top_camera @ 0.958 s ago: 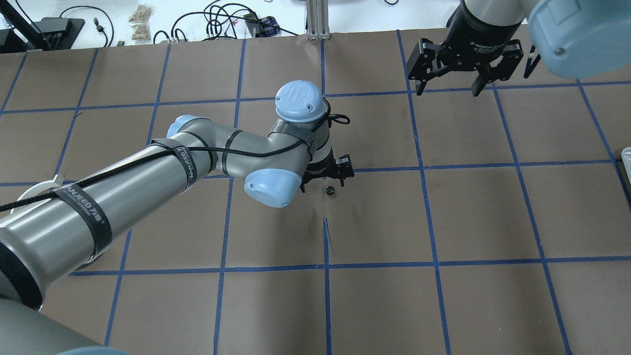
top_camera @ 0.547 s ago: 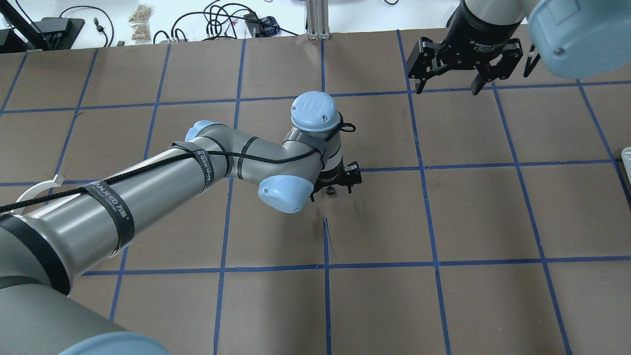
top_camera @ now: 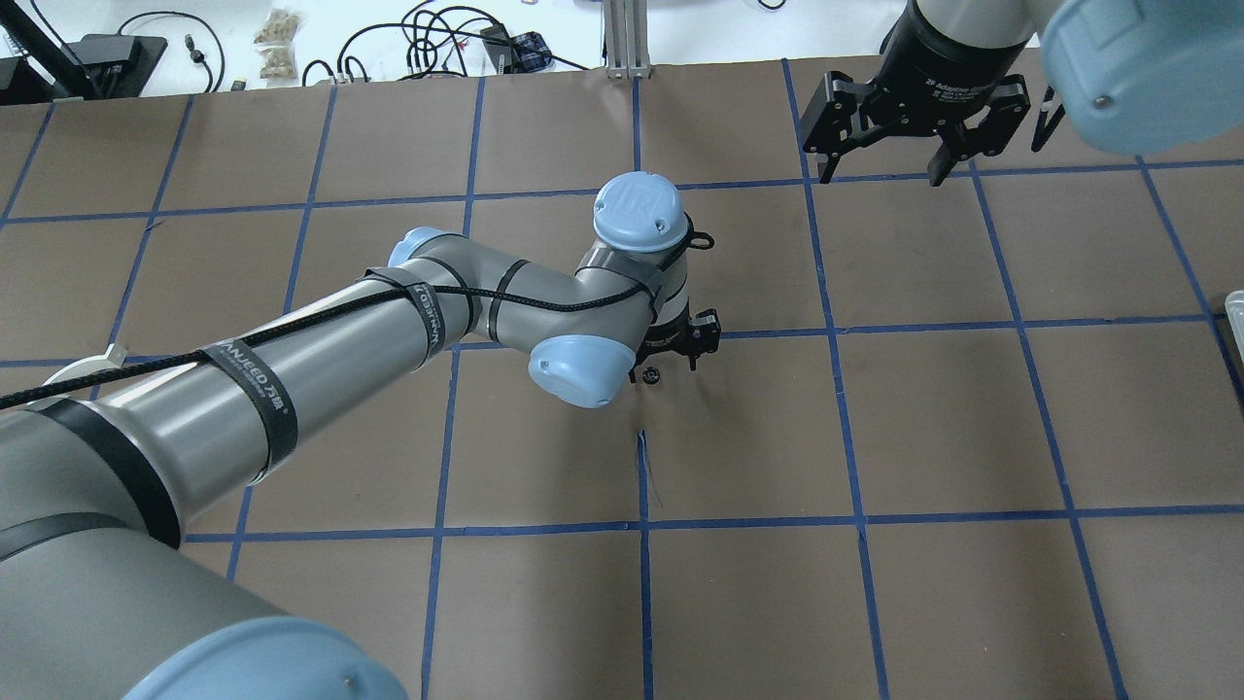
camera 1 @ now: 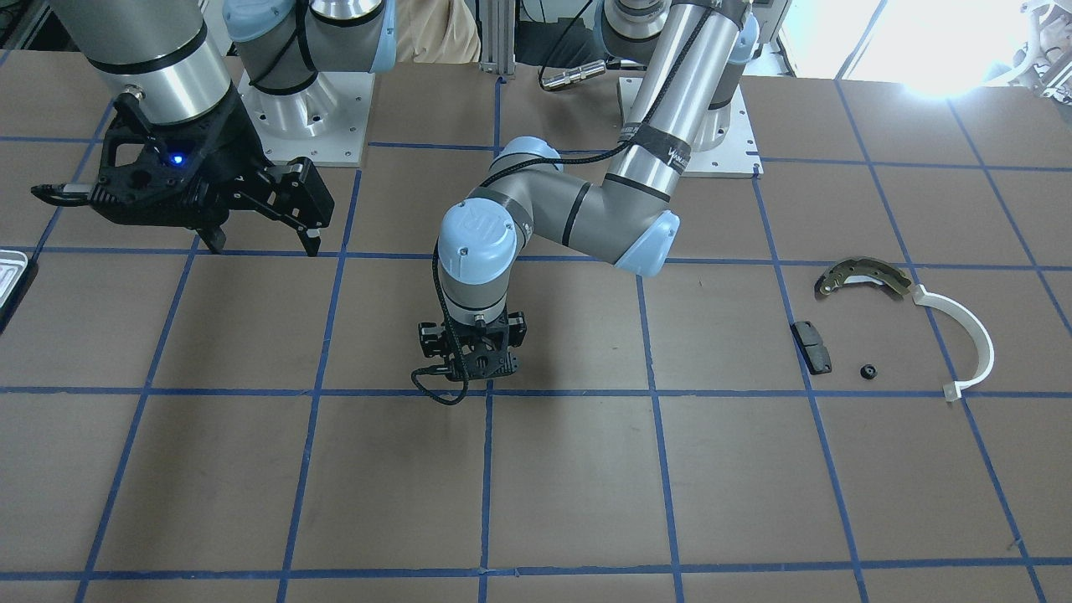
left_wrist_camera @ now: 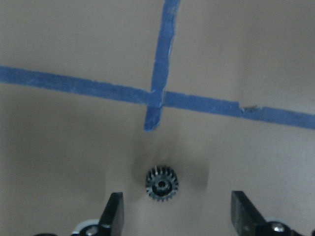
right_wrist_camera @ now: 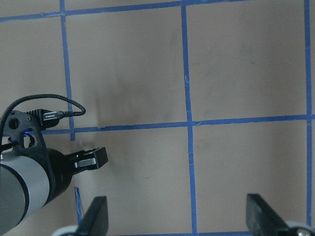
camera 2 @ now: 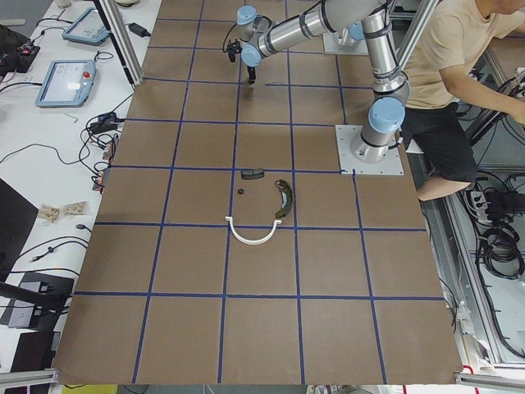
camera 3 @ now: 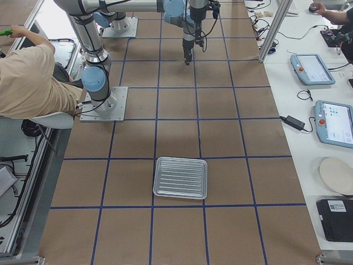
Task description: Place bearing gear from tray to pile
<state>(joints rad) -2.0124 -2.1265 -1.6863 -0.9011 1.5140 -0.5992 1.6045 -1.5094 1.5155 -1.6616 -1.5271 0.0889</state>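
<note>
A small black toothed bearing gear (left_wrist_camera: 162,184) lies on the brown table paper, between the fingers of my open left gripper (left_wrist_camera: 178,219). It also shows in the overhead view (top_camera: 651,374) at the left gripper (top_camera: 669,367). In the front view the left gripper (camera 1: 473,368) hides it. The pile lies far off: bronze-grey brake shoe (camera 1: 863,275), white curved strip (camera 1: 971,335), black pad (camera 1: 812,346) and another small gear (camera 1: 868,371). The silver ridged tray (camera 3: 181,178) holds nothing that shows. My right gripper (top_camera: 880,167) is open and empty, above the table.
Blue tape lines grid the brown paper. The tray's edge shows at the overhead view's right side (top_camera: 1234,311) and the front view's left side (camera 1: 10,280). A person in a beige shirt (camera 2: 443,49) sits behind the robot bases. Cables and tablets lie beyond the table's edges.
My left arm has moved to the right, so the gear that lay beside the gripper now sits between its open fingers. The right gripper has stayed nearly still.
</note>
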